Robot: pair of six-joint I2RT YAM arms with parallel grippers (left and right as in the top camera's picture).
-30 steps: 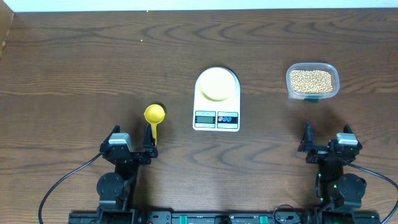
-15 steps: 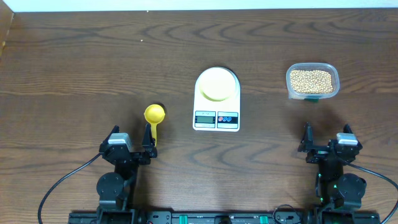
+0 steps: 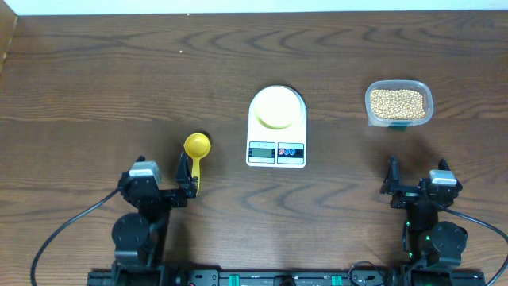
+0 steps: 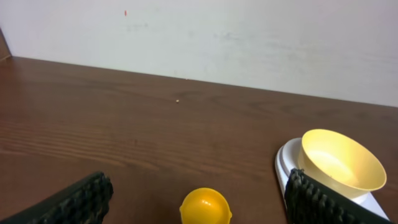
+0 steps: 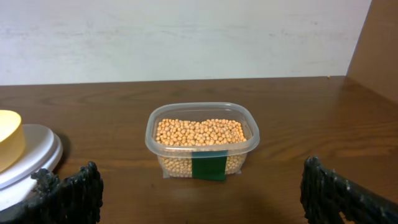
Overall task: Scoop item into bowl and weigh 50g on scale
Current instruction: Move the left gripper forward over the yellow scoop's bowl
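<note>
Where the dark wood counter (image 3: 95, 79) meets a pale wall at the far side, its broad top carries everything in view. At the near edge sit two arms. The left gripper (image 3: 163, 167) has its ribbed black fingers (image 4: 74, 202) spread wide and holds nothing. The right gripper (image 3: 417, 168) has its fingers (image 5: 68, 196) spread equally wide, also holding nothing.

The white scale (image 3: 276, 141) lies flat at the centre, between the two arms and farther out. Its long axis runs near to far, with the display and buttons toward the arms and the round platform away. A clear tub (image 5: 180, 151) with a green label stands far right, straight out from the right fingers, its long side running left to right. The pale yellow-green bowl (image 3: 277, 107) sits upright on the scale's platform.

A yellow scoop (image 3: 198, 148) lies left of the scale, its round head away from the arms and its handle pointing back toward them. The handle's end lies well below the raised left fingers. Small tan beans (image 3: 397, 103) fill the tub, well apart from the bowl.
</note>
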